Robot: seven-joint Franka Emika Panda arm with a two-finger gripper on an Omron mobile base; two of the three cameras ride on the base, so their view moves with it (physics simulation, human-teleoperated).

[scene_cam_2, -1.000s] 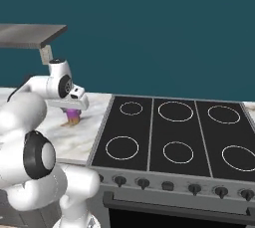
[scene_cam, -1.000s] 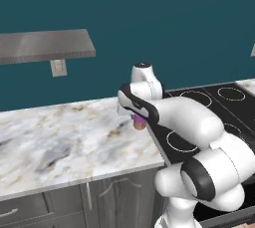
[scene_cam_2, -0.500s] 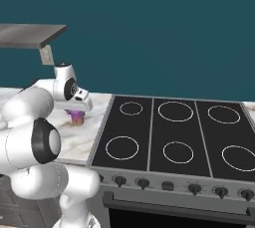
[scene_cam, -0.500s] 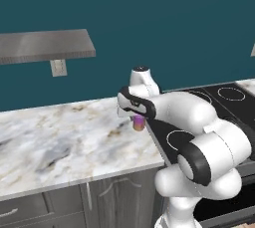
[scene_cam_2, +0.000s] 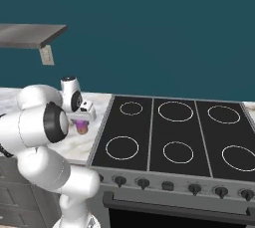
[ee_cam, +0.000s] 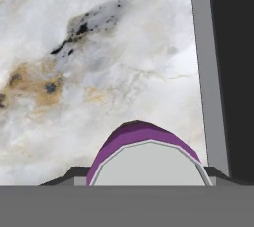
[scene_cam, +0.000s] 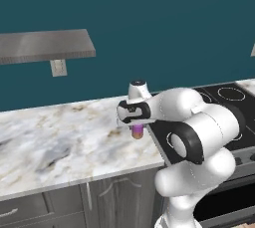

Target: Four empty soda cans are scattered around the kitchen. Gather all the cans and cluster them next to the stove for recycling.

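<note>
One soda can [scene_cam: 137,132], purple-magenta with a silver top, hangs upright under my gripper [scene_cam: 135,124], which is shut on it. It is just over the marble counter [scene_cam: 60,142], close to the left edge of the black stove [scene_cam: 226,97]. From the right side the soda can [scene_cam_2: 81,128] sits below the gripper [scene_cam_2: 82,120], a short way left of the stove [scene_cam_2: 169,132]. Looking down the hand, the soda can [ee_cam: 149,164] fills the gap between my fingers, above marble counter [ee_cam: 74,72], with the stove's edge [ee_cam: 233,72] at the right.
A steel shelf [scene_cam: 45,45] hangs on the teal wall above the counter's left part, with a wall outlet [scene_cam: 59,67] under it. Grey cabinet doors [scene_cam: 109,197] run below the counter. Stove knobs [scene_cam_2: 169,185] line its front.
The arm has folded, its elbow swinging forward. The held can has dropped a little and moved slightly toward the stove's edge.
</note>
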